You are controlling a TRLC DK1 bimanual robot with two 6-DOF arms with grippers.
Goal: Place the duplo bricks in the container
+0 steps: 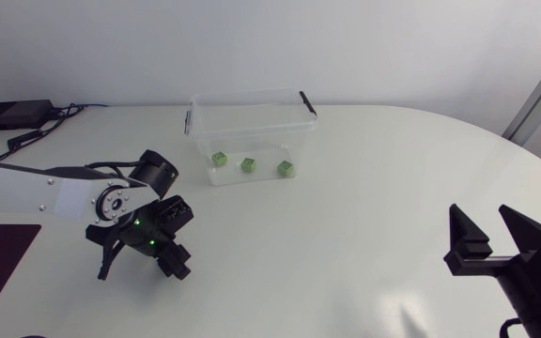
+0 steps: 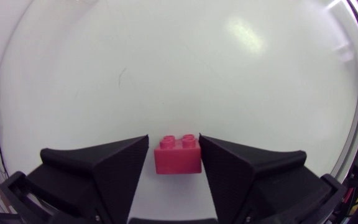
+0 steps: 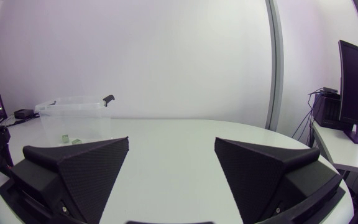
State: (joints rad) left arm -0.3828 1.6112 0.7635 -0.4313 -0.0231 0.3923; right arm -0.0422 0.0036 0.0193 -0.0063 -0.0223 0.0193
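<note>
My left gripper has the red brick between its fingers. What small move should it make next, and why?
Probably close the left gripper on the red brick. The brick sits on the table between the open fingers, with a gap visible at one side, so it is not gripped yet. Lifting toward the container comes after.

The left hand [image 1: 144, 266] is pointed downward at the near left, its fingers parted; the right hand [image 1: 492, 237] is held at the near right, fingers spread wide.
</note>
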